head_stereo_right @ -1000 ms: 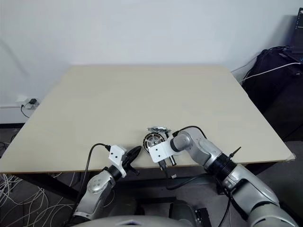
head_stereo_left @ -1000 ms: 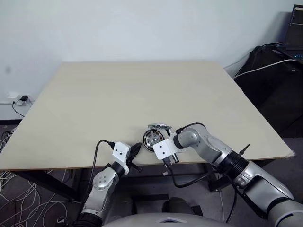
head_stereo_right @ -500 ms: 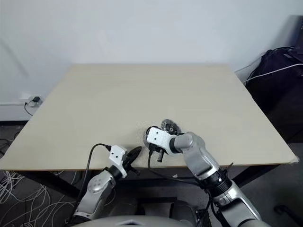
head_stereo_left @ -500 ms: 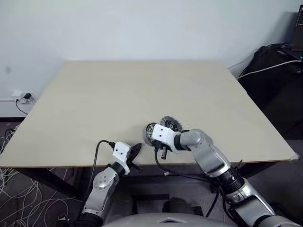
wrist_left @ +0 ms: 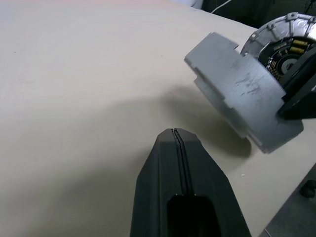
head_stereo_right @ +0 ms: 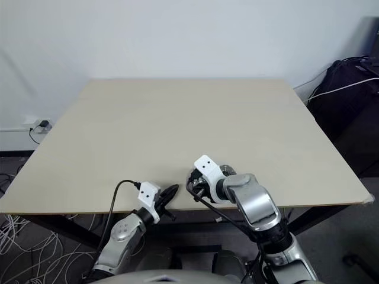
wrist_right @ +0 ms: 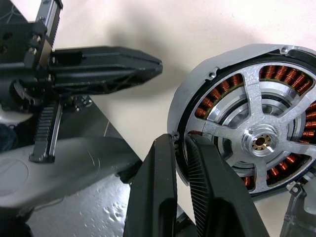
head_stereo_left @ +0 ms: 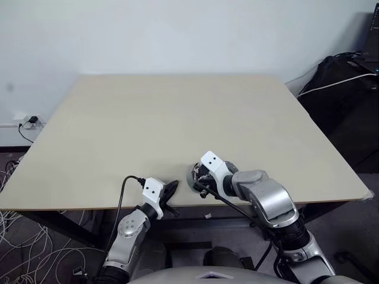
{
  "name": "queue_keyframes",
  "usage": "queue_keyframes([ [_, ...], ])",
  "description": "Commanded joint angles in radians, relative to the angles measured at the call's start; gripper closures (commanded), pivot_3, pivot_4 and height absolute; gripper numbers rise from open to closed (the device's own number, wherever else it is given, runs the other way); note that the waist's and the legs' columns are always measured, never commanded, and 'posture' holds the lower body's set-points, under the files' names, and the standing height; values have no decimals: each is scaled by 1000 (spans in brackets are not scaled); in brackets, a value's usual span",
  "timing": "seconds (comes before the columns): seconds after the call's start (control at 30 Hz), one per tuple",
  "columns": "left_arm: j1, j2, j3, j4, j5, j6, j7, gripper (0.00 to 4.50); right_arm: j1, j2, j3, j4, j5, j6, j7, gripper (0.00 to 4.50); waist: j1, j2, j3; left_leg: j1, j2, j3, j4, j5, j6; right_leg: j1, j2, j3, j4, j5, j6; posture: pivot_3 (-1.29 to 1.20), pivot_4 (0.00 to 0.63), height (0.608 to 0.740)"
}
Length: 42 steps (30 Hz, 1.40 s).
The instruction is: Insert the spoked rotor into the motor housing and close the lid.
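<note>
Near the front edge of the pale wooden table, the right gripper pinches the rim of the motor housing, one black finger outside the silver casing, the other inside against the ring of copper windings. The housing is tipped up on edge in that grip, and a silver spoked face with a brass-coloured hub sits within the windings; whether that is the spoked rotor already seated, I cannot tell. From the head views the housing shows as a small round part tucked just left of the right wrist's white camera block.

The left gripper hangs just beside it, low over the table's front edge, its two fingers pressed together with nothing between them. It points toward the housing without touching it.

No writing, brand mark or label can be read on the housing, the grippers or the table.
</note>
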Motion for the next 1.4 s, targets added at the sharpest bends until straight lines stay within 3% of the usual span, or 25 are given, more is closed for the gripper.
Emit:
queue_keyframes([
  [0.03,-10,-6,-2,-55,-5,-4,-1,4500,-44,16,-12,-11,45,-25,-48,4391,0,0,0,0,0,0,0,0,0,0,0,0,0,0,0,0,0,740],
  [0.53,8,-3,-2,-78,-1,-3,6,4500,-124,91,48,231,126,-169,-170,4391,-2,0,0,1,0,0,1,0,0,2,3,-3,0,0,0,0,0,740],
  [0.83,9,-3,0,-74,-4,2,6,4500,-155,156,12,205,208,-144,-193,1581,-12,0,-1,2,0,0,2,2,3,4,8,-3,1,0,1,0,0,740],
  [1.17,-2,1,2,-65,-11,11,-5,4500,-155,305,-192,50,442,-40,-204,1581,-22,1,-1,3,2,0,2,1,1,4,7,-3,1,1,3,0,0,740],
  [1.33,-7,3,2,-63,-12,16,-8,4500,-159,344,-257,47,450,-170,-281,1581,-24,1,-1,3,1,0,2,1,0,4,8,-3,1,2,4,0,0,740],
  [1.4,-8,5,2,-64,-11,19,-10,4500,-165,345,-268,52,428,-239,-323,1961,-24,1,-1,3,1,0,2,1,0,4,9,-2,1,2,4,0,0,740],
])
